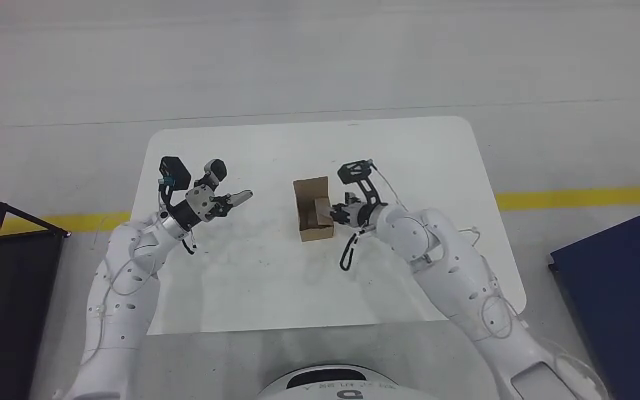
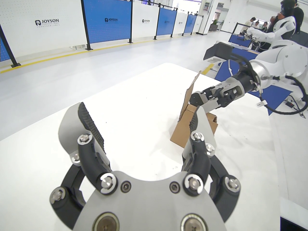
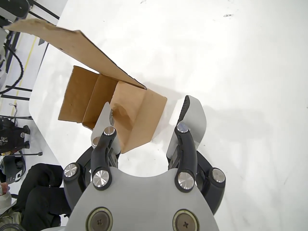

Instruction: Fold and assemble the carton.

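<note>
Top view: left tool (image 1: 230,185) wide, clear of the carton (image 1: 309,193); right tool (image 1: 336,213) wide, straddling its wall.

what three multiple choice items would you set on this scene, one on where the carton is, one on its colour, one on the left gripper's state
1. Where does the carton sit on the table?
A. at a far corner
B. near the middle
C. hanging off an edge

2. What colour is the carton?
A. white
B. blue
C. brown

3. What state is the left gripper in?
A. open, holding nothing
B. shut on the carton
C. shut on a flap

Answers:
1 B: the top view shows it mid-table.
2 C: every face is plain brown cardboard.
3 A: its jaws stand wide apart, clear of the carton.
</note>
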